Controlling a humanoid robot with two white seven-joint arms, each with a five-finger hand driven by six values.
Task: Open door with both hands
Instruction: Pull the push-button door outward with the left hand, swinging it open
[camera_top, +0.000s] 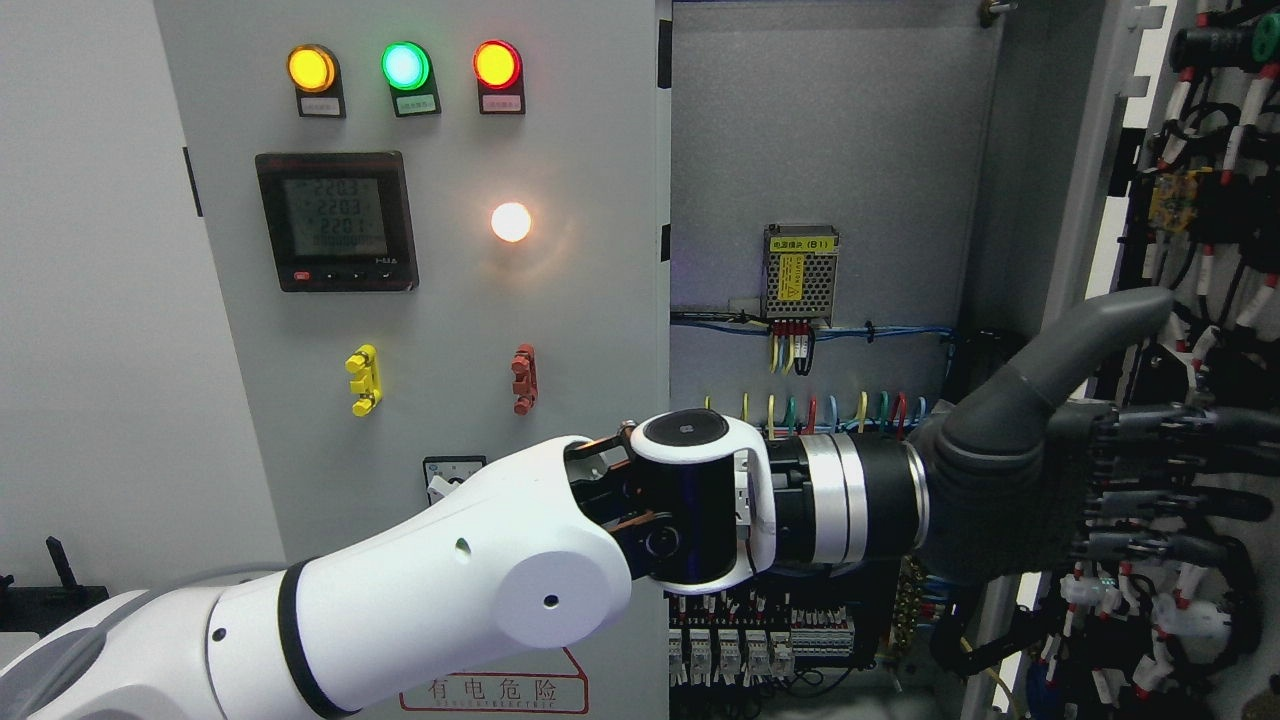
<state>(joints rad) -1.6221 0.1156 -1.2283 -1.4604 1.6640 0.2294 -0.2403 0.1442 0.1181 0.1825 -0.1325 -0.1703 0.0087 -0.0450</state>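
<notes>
Left hand (1090, 480) — dark-gloved, arm coming in from lower left and reaching across the open cabinet. Fingers (1180, 470) extended flat and roughly level, thumb up; nothing gripped, back of the hand seems pressed on or just beside the inner face of the right door (1190, 200), though actual contact can't be confirmed. Right hand not visible.

The door is at far right, already swung well open, its wired inner face with red-capped cables toward the camera. Long axis vertical; the hinge line appears to run up the right side of the cabinet, the door angling outward toward the viewer.

Risk, as a judgement: outstretched fingers sit among loose cabling on the door — could snag or tug a connector if the push continues. Forearm (850, 495) also crosses close over the terminal blocks (760, 650) and coloured wires inside the cabinet (830, 150); a dropped elbow could brush them.
</notes>
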